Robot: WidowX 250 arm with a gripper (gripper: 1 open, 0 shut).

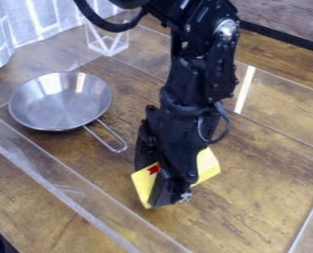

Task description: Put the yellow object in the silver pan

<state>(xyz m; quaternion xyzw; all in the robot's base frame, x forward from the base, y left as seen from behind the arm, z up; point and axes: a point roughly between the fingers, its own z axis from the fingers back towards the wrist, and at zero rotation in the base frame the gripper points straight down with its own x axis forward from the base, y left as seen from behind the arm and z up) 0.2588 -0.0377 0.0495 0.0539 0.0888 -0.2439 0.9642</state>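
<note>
Hand [170, 192] closed over yellow block [201, 170], pan [61, 101] clear leftward.

Yellow block and silver pan, apart on the wood

The yellow block [160, 191] — rectangular, red marks on its label — lies at a slant, its middle hidden, with yellow showing on both sides; whether it touches the wood cannot be told. The silver pan [60, 100] — round, shallow, shiny — sits upright and empty, its thin wire-loop handle [108, 137] pointing towards the block's side.
</note>
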